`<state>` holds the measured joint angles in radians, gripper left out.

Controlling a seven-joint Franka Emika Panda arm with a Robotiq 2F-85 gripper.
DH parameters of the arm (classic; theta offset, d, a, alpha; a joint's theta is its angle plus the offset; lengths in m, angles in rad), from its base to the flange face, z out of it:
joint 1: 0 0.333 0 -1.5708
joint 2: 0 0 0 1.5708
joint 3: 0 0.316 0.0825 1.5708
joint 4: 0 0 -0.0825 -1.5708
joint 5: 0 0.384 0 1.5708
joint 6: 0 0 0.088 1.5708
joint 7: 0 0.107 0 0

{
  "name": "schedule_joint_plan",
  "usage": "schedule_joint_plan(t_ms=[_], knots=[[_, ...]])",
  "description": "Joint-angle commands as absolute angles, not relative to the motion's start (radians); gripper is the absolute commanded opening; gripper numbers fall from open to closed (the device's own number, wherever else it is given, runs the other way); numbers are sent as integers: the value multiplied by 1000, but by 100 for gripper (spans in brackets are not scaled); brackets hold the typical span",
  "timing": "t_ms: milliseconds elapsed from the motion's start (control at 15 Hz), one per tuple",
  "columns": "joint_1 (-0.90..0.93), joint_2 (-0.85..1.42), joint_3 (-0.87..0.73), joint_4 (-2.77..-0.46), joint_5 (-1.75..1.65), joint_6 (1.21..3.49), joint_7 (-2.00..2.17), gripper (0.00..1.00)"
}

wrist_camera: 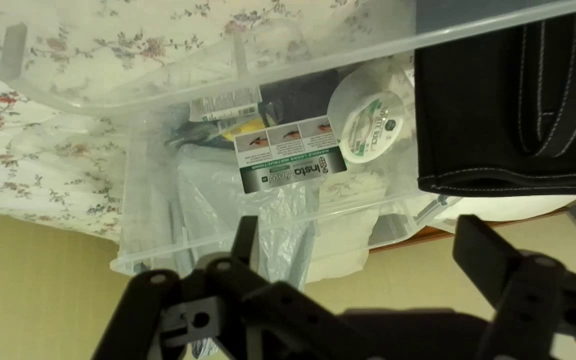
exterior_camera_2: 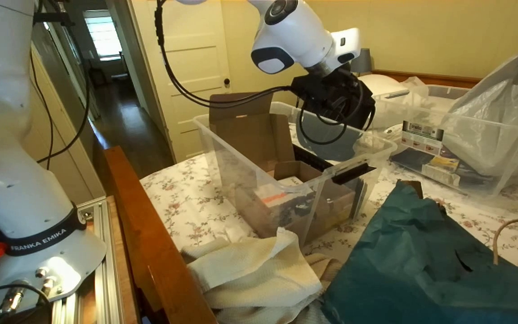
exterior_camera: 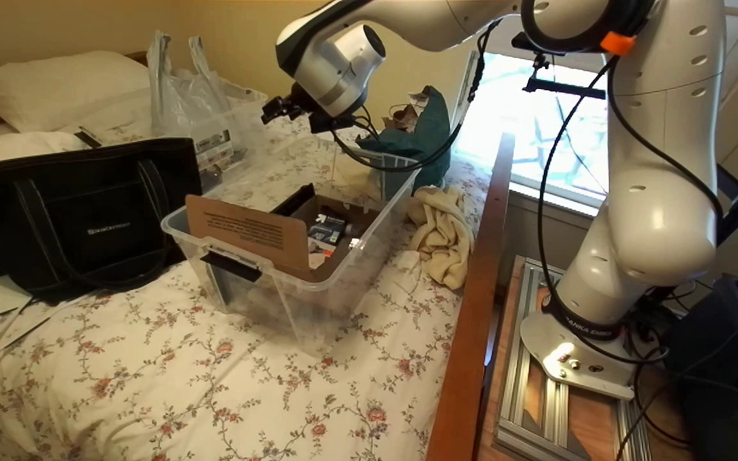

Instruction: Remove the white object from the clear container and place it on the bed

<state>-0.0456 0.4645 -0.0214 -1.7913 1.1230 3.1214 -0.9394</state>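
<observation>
A round white tub labelled "White Rice" (wrist_camera: 373, 127) shows in the wrist view. It lies in the far clear container (wrist_camera: 138, 200), next to an Insta-flow card (wrist_camera: 290, 155) and a pale plastic bag (wrist_camera: 283, 215). That container also shows in both exterior views (exterior_camera: 250, 131) (exterior_camera_2: 502, 128). A nearer clear container (exterior_camera: 337, 320) holds an open cardboard box. Both stand on the flowered bed (exterior_camera: 260, 397). My gripper (wrist_camera: 356, 220) is open and empty. In an exterior view, the gripper (exterior_camera: 282, 112) hangs above and between the two containers. Its fingers are hidden in an exterior view (exterior_camera_2: 337, 101).
A black bag (exterior_camera: 81, 218) stands beside the containers. The cardboard box's lid (exterior_camera: 247, 234) sticks up above the near rim. A teal bag (exterior_camera_2: 421, 265) and a cream blanket (exterior_camera_2: 259, 270) lie near the wooden bed rail (exterior_camera: 481, 275). A pillow (exterior_camera: 68, 89) is at the back.
</observation>
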Motion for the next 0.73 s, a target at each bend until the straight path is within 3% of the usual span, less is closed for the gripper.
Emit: schedule_joint_plan(t_ms=[0, 333, 667], knots=[[-12, 332, -95, -1947, 1031, 2967, -871, 100], [52, 272, -214, -2028, 778, 2832, -733, 100], [18, 323, -177, -1973, 857, 2870, -787, 100]])
